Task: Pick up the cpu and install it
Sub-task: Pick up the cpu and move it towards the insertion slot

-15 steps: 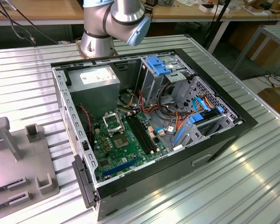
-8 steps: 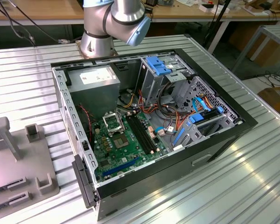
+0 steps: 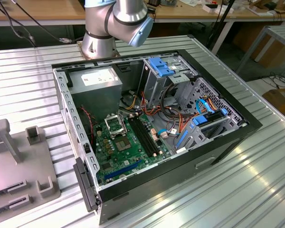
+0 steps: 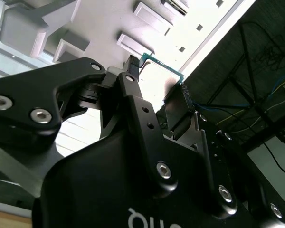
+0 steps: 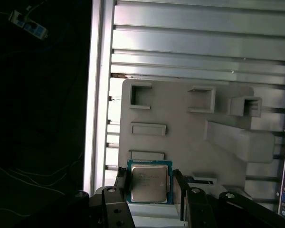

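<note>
The cpu [image 5: 149,183] is a small flat square chip with a silver-grey top and a green rim. It sits between the two black fingers of my gripper [image 5: 149,188], which is shut on its opposite edges. In the second wrist view the cpu [image 4: 162,76] shows edge-on, pinched at the fingertips of the gripper [image 4: 156,80]. The chip hangs well above the grey holder tray [image 5: 180,137]. In the exterior view the open computer case [image 3: 228,137] lies on the table, with the square black socket [image 3: 115,125] on the green motherboard [image 3: 133,154].
The grey tray [image 3: 19,166] with raised posts lies at the exterior view's left of the case. Inside the case are the grey power-supply box [image 3: 95,80], long black memory slots [image 3: 145,135], blue drive brackets [image 3: 160,66] and loose cables. The arm's base [image 3: 99,42] stands behind the case.
</note>
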`<action>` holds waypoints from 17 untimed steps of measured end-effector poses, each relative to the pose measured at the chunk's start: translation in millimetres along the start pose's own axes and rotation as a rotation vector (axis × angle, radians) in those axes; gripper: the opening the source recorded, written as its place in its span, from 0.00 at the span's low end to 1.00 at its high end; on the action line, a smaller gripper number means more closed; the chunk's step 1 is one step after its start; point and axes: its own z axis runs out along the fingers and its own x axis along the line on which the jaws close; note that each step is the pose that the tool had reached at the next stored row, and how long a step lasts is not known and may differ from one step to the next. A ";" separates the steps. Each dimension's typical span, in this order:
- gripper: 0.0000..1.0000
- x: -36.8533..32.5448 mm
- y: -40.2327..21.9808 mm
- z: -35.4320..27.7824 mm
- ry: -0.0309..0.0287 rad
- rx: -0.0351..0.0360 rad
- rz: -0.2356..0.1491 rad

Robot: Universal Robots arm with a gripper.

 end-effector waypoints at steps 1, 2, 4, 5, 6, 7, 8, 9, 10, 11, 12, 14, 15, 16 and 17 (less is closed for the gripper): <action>0.47 0.1 0.0 -0.9 0.0000 0.0000 0.000; 0.47 0.1 0.0 -1.8 0.0000 -0.0001 0.000; 0.47 0.2 0.0 -3.6 0.0000 0.0000 0.000; 0.47 0.2 0.0 -4.5 0.0000 0.0000 0.000; 0.47 0.2 0.0 -5.3 0.0000 0.0000 0.000; 0.47 0.3 -0.1 -6.1 0.0000 0.0000 0.000; 0.47 0.3 -0.1 -6.8 -0.0001 0.0000 0.000; 0.47 0.3 -0.1 -7.5 -0.0001 -0.0001 0.000; 0.47 0.4 -0.1 -8.3 0.0000 0.0000 0.000; 0.47 0.4 -0.1 -8.9 0.0000 -0.0001 0.000; 0.47 0.4 -0.1 -9.8 -0.0001 -0.0001 0.000; 0.47 0.5 -0.1 -11.2 0.0000 0.0000 0.000; 0.47 0.5 -0.1 -11.7 0.0000 0.0000 0.000; 0.47 0.5 -0.1 -12.3 -0.0001 0.0000 0.000; 0.47 0.6 -0.1 -13.1 -0.0001 -0.0001 0.000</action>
